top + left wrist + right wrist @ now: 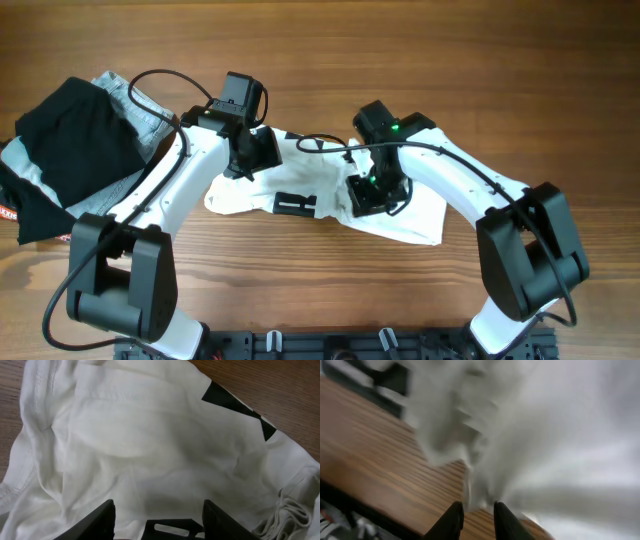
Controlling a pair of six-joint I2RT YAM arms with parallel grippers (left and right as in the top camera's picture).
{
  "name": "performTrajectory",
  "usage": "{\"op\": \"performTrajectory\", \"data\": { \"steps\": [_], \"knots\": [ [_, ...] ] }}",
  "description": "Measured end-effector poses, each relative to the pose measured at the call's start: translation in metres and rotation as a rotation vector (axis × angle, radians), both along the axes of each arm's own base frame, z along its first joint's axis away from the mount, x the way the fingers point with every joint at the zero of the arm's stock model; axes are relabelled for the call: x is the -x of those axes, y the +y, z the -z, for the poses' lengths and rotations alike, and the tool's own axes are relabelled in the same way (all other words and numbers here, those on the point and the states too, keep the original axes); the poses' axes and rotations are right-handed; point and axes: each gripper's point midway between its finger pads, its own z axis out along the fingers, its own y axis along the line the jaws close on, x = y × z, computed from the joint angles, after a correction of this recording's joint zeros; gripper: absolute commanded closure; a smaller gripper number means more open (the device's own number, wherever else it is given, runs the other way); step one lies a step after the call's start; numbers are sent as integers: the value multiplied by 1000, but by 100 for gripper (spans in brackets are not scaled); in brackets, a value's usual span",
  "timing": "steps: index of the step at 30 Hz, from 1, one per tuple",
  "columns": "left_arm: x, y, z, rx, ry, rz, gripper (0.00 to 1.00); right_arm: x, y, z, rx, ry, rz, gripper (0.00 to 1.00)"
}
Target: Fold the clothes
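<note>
A white T-shirt (pixel 320 180) with black print lies crumpled in the middle of the wooden table. My left gripper (pixel 250 152) hovers over the shirt's upper left part. In the left wrist view its fingers (pixel 159 516) are spread wide over the white cloth (pixel 150 445), holding nothing. My right gripper (pixel 368 192) is down on the middle of the shirt. In the blurred right wrist view its fingers (pixel 477 512) are nearly together, with a small gap and no fabric pinched between them.
A pile of other clothes, black (pixel 70 140) on grey (pixel 140 105), lies at the table's far left. The shirt's black print (pixel 296 204) faces up near its front edge. Bare wood (pixel 480 90) surrounds the shirt.
</note>
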Motion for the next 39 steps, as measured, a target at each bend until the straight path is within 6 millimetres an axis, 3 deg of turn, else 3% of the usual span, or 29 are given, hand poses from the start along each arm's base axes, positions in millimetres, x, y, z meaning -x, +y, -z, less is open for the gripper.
{"op": "performTrajectory", "data": {
  "steps": [6,10,12,14,18,24,27,32,39],
  "knots": [
    [1,0,0,-1,4,0,44,-14,-28,-2,166,-98,52,71],
    [1,0,0,-1,4,0,44,-27,-36,-38,156,-231,98,67],
    [1,0,0,-1,4,0,44,-29,-52,-59,175,-281,162,68],
    [1,0,0,-1,4,0,44,-30,-72,-64,211,-276,226,68],
    [1,0,0,-1,4,0,44,-24,-96,-47,219,-203,309,68],
    [1,0,0,-1,4,0,43,13,-97,-1,181,-84,303,67],
    [1,0,0,-1,4,0,44,11,-95,17,160,-111,332,59],
    [1,0,0,-1,6,0,44,-6,-105,31,197,-210,415,53],
    [3,1,1,-4,14,0,43,-65,-154,24,271,-451,502,53]
  ]
}}
